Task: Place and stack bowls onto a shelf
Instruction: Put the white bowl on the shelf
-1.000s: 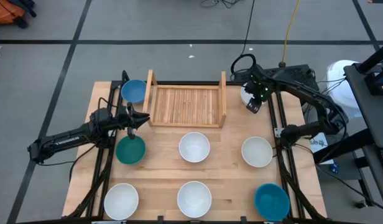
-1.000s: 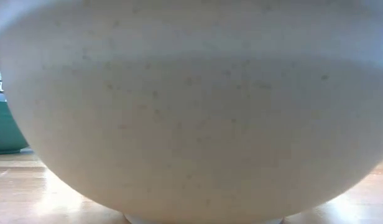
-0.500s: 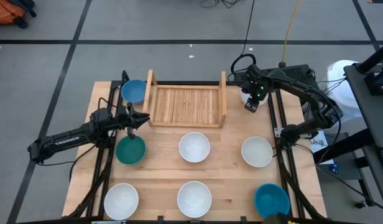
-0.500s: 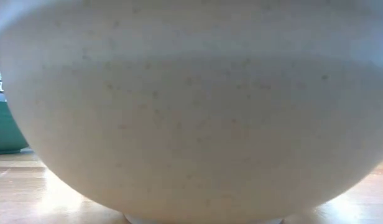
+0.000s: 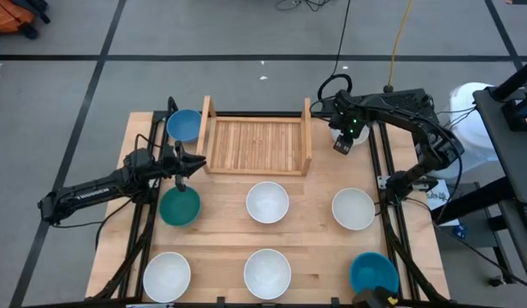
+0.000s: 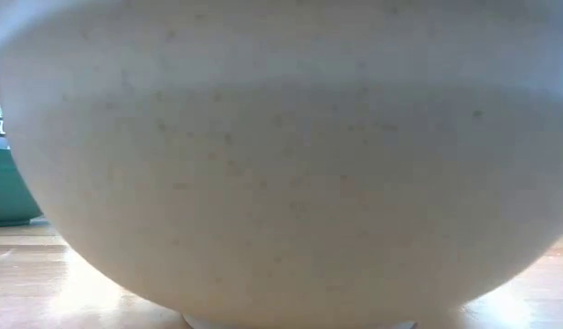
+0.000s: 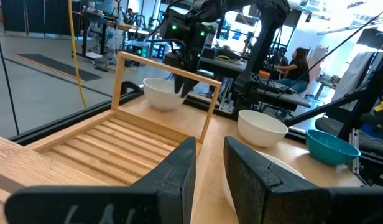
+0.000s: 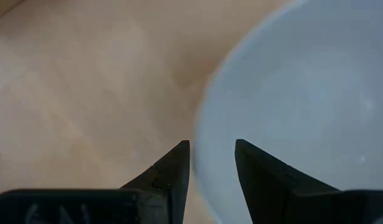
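Observation:
My right gripper (image 5: pixel 340 145) hangs over the white bowl (image 5: pixel 360 134) at the table's far right, just right of the shelf (image 5: pixel 257 144). It is open. In the right wrist view its fingertips (image 8: pixel 211 148) stand either side of that bowl's rim (image 8: pixel 201 134), one outside and one over the hollow. The left wrist view shows this bowl (image 7: pixel 161 94) resting on the table. My left gripper (image 5: pixel 195 162) waits open at the shelf's left front corner, between the blue bowl (image 5: pixel 185 125) and the teal-green bowl (image 5: pixel 179 206).
White bowls (image 5: pixel 268 202), (image 5: pixel 353 208), (image 5: pixel 167 274), (image 5: pixel 267 272) and a blue bowl (image 5: pixel 373 275) sit in two rows on the near half of the table. The shelf's slatted base holds nothing. A white bowl (image 6: pixel 281 164) close to the camera fills the low view.
My right gripper has shifted a little toward the table's left, across the far-right white bowl, so that it now stands over the bowl's left rim. The bowls and the left arm have stayed where they were.

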